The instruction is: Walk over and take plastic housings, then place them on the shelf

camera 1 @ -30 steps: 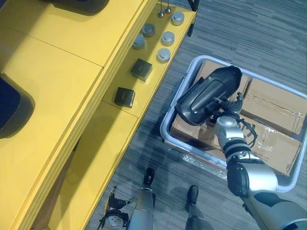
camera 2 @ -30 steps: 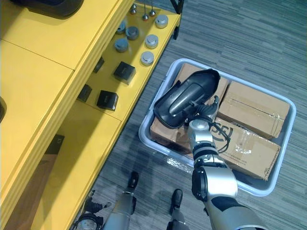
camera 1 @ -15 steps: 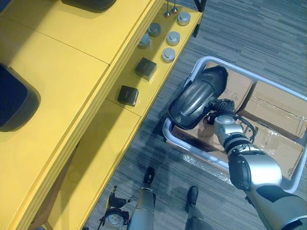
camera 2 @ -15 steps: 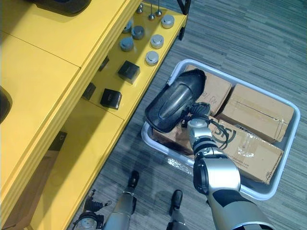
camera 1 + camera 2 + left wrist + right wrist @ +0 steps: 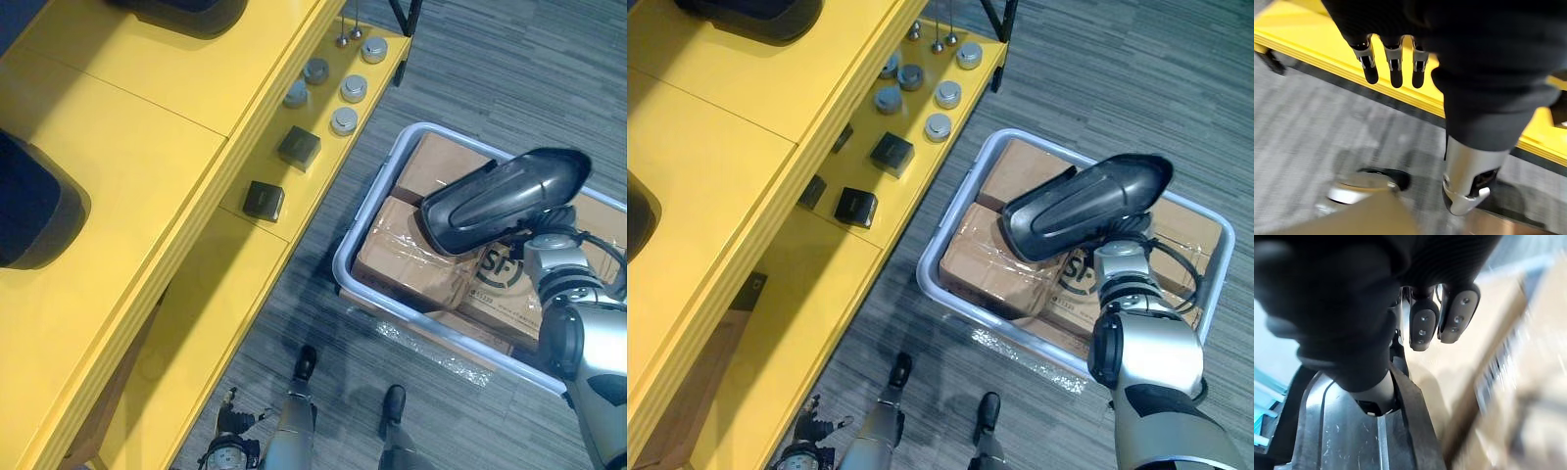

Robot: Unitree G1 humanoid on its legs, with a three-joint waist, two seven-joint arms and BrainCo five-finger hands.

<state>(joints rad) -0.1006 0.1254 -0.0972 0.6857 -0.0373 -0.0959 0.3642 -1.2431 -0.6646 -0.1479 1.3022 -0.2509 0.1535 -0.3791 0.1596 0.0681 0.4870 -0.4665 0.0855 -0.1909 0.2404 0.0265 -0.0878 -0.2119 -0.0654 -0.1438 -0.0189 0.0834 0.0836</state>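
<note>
Black moulded plastic housing (image 5: 505,196): raised over the brown cardboard boxes (image 5: 402,259) in the pale plastic bin (image 5: 923,274), right of the yellow shelf (image 5: 127,147).
Right hand (image 5: 1421,328): fingers curled over the housing's edge.
Left hand (image 5: 1395,66): fingers relaxed, empty, near the shelf edge.
Handling: probably light, stiff and slick; hold the rim firmly.

black plastic housing (image 5: 500,199); yellow shelf (image 5: 147,127); brown cardboard boxes (image 5: 407,257) in pale bin (image 5: 339,266); grey streaked carpet (image 5: 509,59).
</note>
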